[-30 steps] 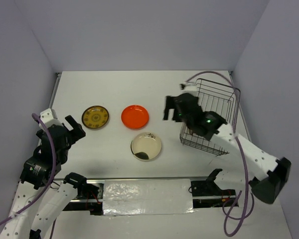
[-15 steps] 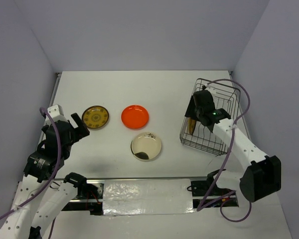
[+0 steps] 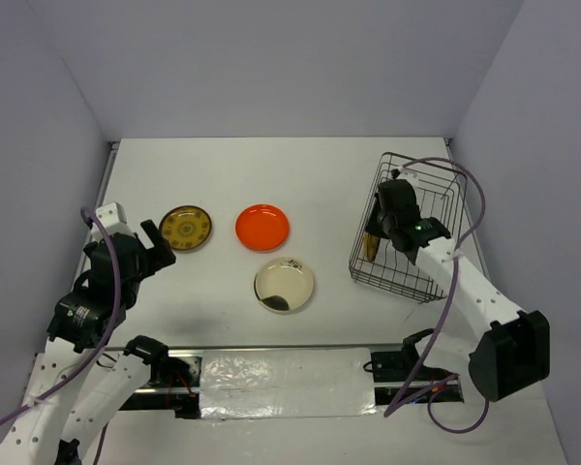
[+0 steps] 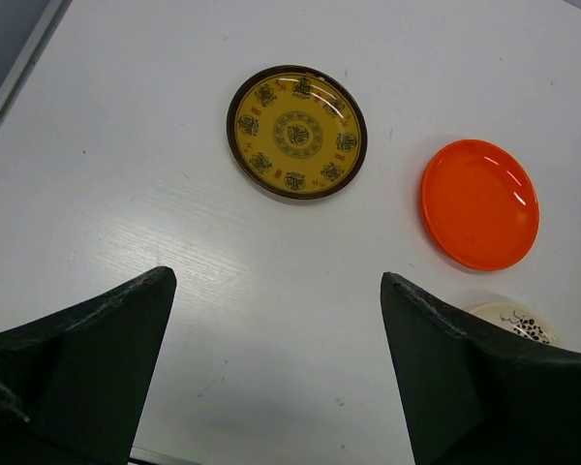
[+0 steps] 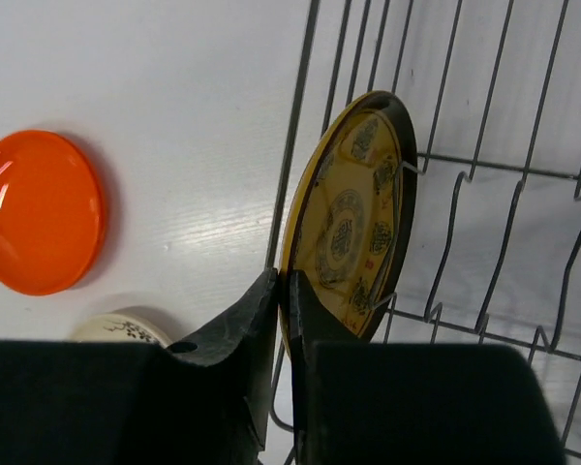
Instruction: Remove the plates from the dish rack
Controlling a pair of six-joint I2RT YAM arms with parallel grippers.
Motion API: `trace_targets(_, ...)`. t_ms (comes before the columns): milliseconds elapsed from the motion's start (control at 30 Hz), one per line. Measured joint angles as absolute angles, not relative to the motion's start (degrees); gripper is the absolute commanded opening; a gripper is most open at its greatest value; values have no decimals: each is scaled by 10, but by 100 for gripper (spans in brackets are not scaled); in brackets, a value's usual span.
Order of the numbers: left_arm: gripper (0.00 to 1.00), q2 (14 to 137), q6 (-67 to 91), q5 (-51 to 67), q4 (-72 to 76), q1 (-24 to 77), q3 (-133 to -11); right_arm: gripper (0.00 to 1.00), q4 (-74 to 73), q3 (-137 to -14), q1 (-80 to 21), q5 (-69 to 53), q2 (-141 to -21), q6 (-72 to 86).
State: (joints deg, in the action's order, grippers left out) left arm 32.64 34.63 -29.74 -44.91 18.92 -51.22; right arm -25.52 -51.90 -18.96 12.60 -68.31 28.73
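The dark wire dish rack [image 3: 407, 289] stands at the right of the table. One brown plate with a yellow patterned centre [image 5: 353, 213] stands on edge in it, at the rack's left wall [image 5: 297, 107]. My right gripper [image 5: 283, 281] is shut on that plate's near rim; from above it [image 3: 380, 228] reaches into the rack over the plate [image 3: 371, 244]. Three plates lie flat on the table: brown and yellow [image 3: 185, 228], orange [image 3: 262, 226], cream with a dark patch [image 3: 284, 284]. My left gripper [image 4: 276, 281] hangs open above bare table, near the brown and yellow plate [image 4: 296, 132].
The left wrist view also takes in the orange plate [image 4: 479, 203] and the cream plate's edge [image 4: 513, 323]. Purple walls close in the table at the back and both sides. A foil-covered rail [image 3: 286, 383] runs along the near edge between the arm bases.
My right gripper swung from left of the rack down into it and shut on the standing plate's rim. The left arm shifted slightly and stayed open.
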Motion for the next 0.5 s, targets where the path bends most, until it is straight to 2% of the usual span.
trace_targets(300, 100, 342, 342, -286, -445, 189, -512, 0, -289, -601, -190, 104, -598, 264)
trace_targets(500, 100, 371, 332, -271, -446, 189, -516, 0, -325, -679, -199, 78, -582, 221)
